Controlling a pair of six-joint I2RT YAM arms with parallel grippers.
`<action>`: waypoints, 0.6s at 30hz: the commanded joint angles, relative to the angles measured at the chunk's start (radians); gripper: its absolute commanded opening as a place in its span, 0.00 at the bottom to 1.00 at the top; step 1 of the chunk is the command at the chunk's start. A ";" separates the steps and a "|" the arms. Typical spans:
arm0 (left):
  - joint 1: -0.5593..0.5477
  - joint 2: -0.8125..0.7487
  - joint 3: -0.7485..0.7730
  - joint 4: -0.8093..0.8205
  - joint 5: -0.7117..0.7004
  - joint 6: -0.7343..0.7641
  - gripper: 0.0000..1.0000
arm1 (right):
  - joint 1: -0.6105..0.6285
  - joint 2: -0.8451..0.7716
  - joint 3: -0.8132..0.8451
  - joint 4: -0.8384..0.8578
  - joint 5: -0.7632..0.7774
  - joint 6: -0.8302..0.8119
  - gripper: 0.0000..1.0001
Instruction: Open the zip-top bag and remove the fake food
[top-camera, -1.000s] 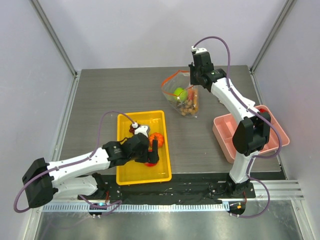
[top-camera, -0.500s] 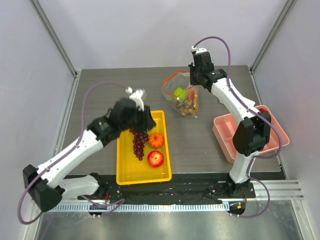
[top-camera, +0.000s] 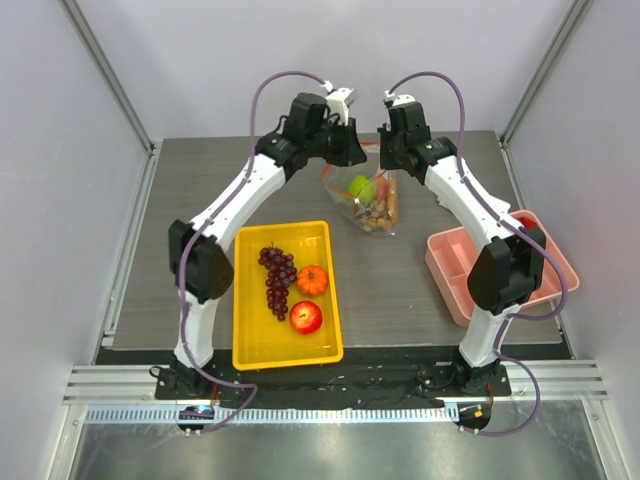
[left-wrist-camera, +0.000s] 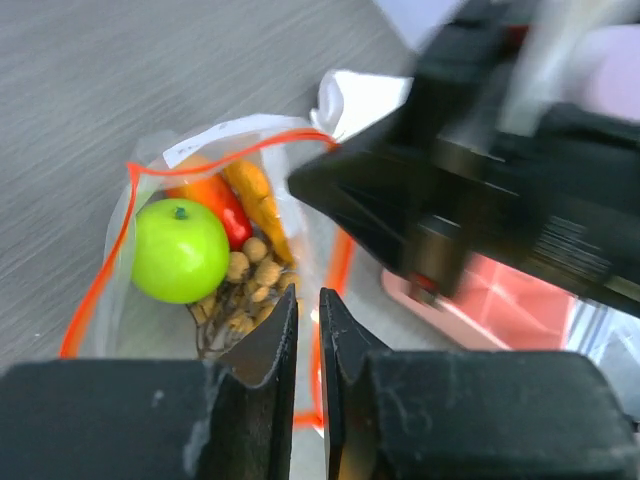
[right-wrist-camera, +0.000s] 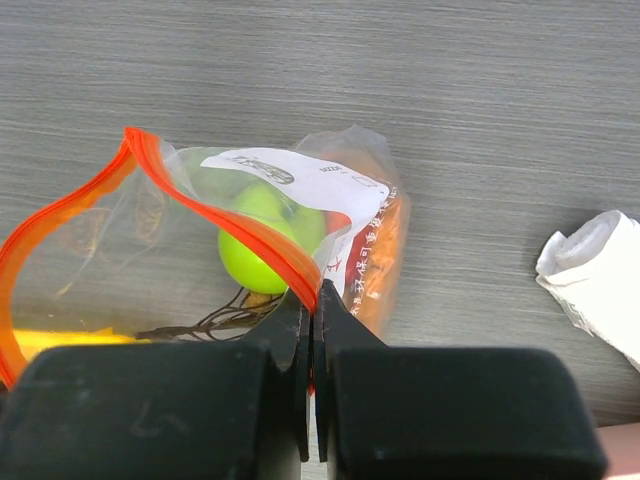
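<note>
The zip-top bag (top-camera: 372, 205) lies at the back of the table, its orange-red mouth (right-wrist-camera: 70, 205) gaping. Inside it are a green apple (left-wrist-camera: 180, 250), a tan cluster (left-wrist-camera: 250, 280) and red and orange pieces (left-wrist-camera: 250, 195). My right gripper (right-wrist-camera: 312, 285) is shut on the bag's zip strip at the mouth's right corner and holds it up (top-camera: 388, 165). My left gripper (left-wrist-camera: 308, 292) hangs just over the mouth's left side (top-camera: 350, 150). It is almost fully shut, and only the strip below shows through the thin slit. A grape bunch (top-camera: 278, 280), pumpkin (top-camera: 312, 280) and red apple (top-camera: 306, 317) lie in the yellow tray (top-camera: 240, 300).
A pink divided tray (top-camera: 450, 270) stands at the right edge. A white roll of cloth (right-wrist-camera: 600, 270) lies just right of the bag. The right arm's black body (left-wrist-camera: 480, 170) looms close in the left wrist view.
My left arm has left the yellow tray, where the red apple now lies, and swung to the back over the bag. Its jaws went from wide to nearly closed. The right gripper kept its hold.
</note>
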 joint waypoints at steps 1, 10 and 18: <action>0.009 0.122 0.190 -0.154 0.085 0.108 0.13 | 0.005 -0.051 0.038 0.012 -0.030 0.005 0.01; 0.011 0.224 0.087 -0.156 0.009 0.212 0.10 | 0.005 -0.045 0.046 0.017 -0.046 0.009 0.01; 0.009 0.219 -0.046 -0.138 0.003 0.318 0.36 | 0.003 -0.047 0.037 0.017 -0.034 -0.003 0.01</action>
